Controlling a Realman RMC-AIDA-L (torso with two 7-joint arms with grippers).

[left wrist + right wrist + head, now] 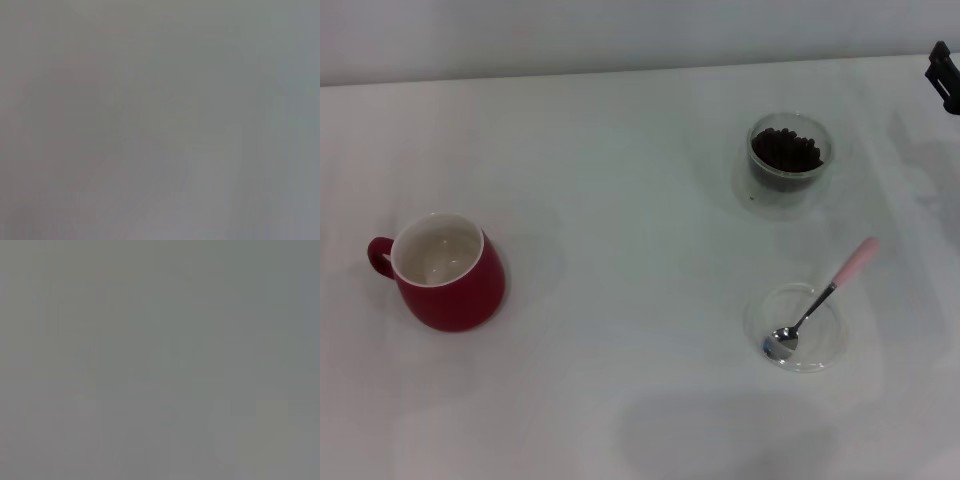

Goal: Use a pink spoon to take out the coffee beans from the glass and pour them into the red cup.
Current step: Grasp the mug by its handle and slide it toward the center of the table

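Note:
In the head view the red cup (pixel 442 273) stands upright at the left, its white inside showing and its handle pointing left. The glass (pixel 788 153) stands at the back right and holds a heap of dark coffee beans (pixel 786 150). The pink spoon (pixel 822 299) lies in front of it, its silver bowl resting in a flat clear dish (pixel 799 327) and its pink handle pointing back right over the rim. A dark part of my right gripper (pixel 944 77) shows at the far right edge, well away from the spoon. The left gripper is out of view. Both wrist views show only plain grey.
The white table (pixel 620 200) spreads under everything, with a wide bare stretch between the red cup and the glass. Its back edge meets a pale wall at the top of the head view.

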